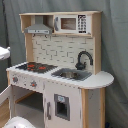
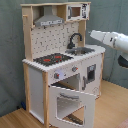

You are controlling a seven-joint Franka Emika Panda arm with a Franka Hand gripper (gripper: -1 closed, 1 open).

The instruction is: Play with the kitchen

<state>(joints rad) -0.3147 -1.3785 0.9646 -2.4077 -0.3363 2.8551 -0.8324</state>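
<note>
The kitchen (image 1: 60, 75) stands on a wooden floor (image 2: 15, 117) in front of a grey curtain (image 2: 10, 50) in both exterior views. On its counter (image 2: 75, 56) lie the black-red hob (image 2: 52, 58) and the grey sink (image 2: 82, 50) with the black faucet (image 2: 74, 39) behind it. In the second exterior view the oven door (image 2: 70, 102) hangs open, swung outward to the side.

In the second exterior view the white arm (image 2: 112, 40) enters from the second exterior view's right and reaches almost level toward the kitchen. Its narrow front end is at about the height of the faucet, above the sink end of the counter, and touches nothing. Whether the tool (image 2: 92, 34) is wide or narrow I cannot tell.
</note>
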